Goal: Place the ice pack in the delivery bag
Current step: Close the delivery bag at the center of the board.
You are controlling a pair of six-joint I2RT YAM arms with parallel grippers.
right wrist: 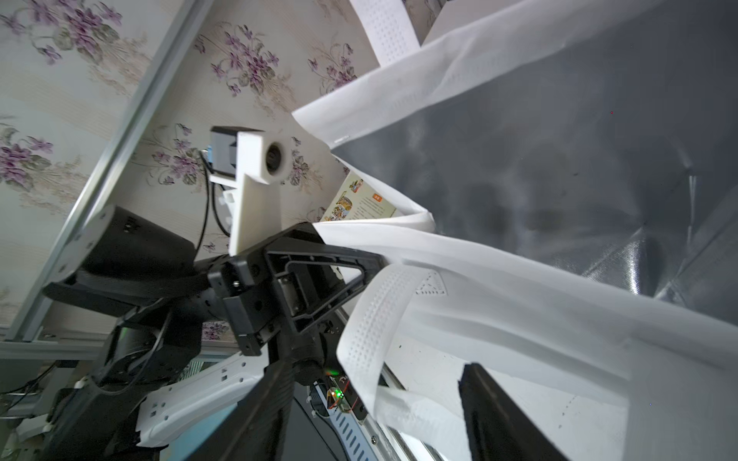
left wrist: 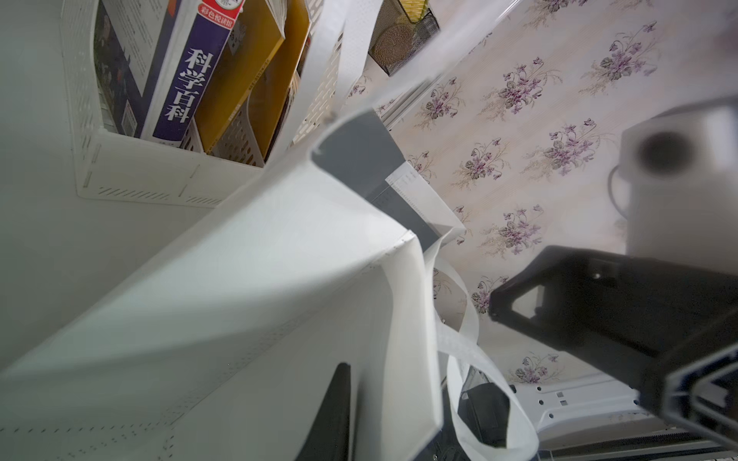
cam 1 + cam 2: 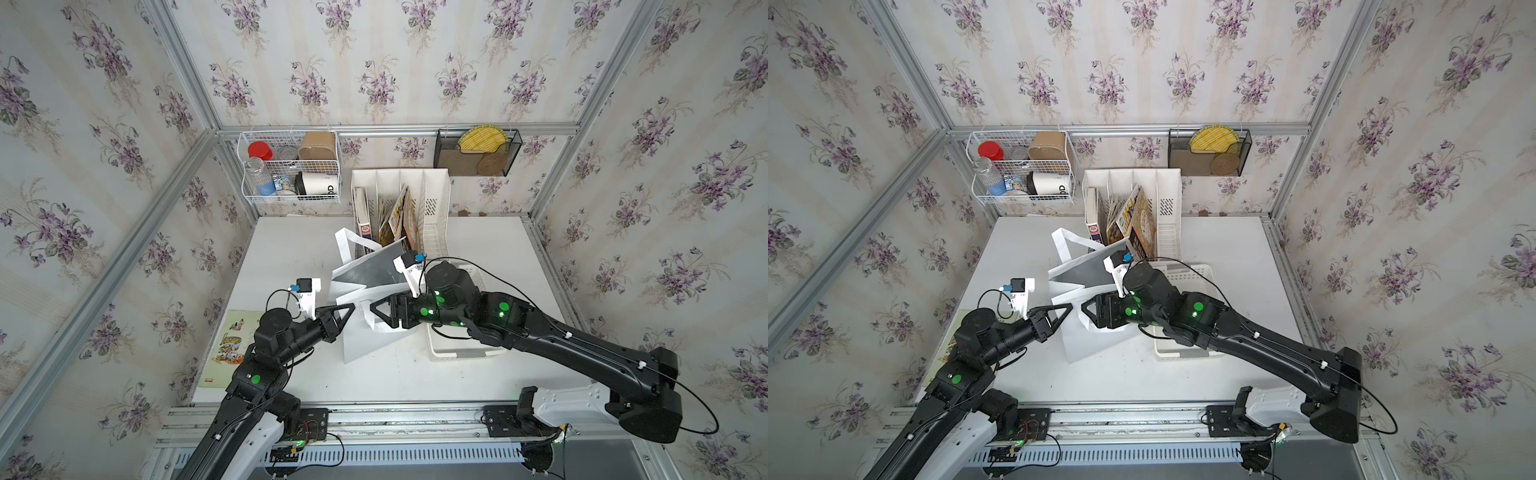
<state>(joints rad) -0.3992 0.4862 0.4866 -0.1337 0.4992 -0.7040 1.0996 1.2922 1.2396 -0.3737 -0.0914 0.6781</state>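
**Bimanual bagging, judged to be at the bag-opening stage.** A white soft tote with silver foil lining [image 1: 559, 159], the delivery bag [image 3: 368, 343], is stood directly between the two end effectors with its mouth partly spread. The left gripper [image 3: 351, 307] is shown nearly closed at the bag's rim; whether the fabric is pinched cannot be told. The right gripper [image 3: 374, 309] is spread wide, with a white flat strap handle [image 1: 371, 319] hanging between its fingers and nothing clamped. The ice pack is seen in no view, and only bare lining is shown inside the bag, so the placing is judged wholly outstanding. A white perforated plastic basket [image 3: 465, 354] lies beneath the right wrist. The scuffed white tabletop [image 3: 291, 257] is enclosed by violet-flowered wallpaper [image 3: 415, 62] on aluminium framing [image 3: 395, 129]. A white file rack [image 3: 436, 195] of books stands just beyond both grippers.
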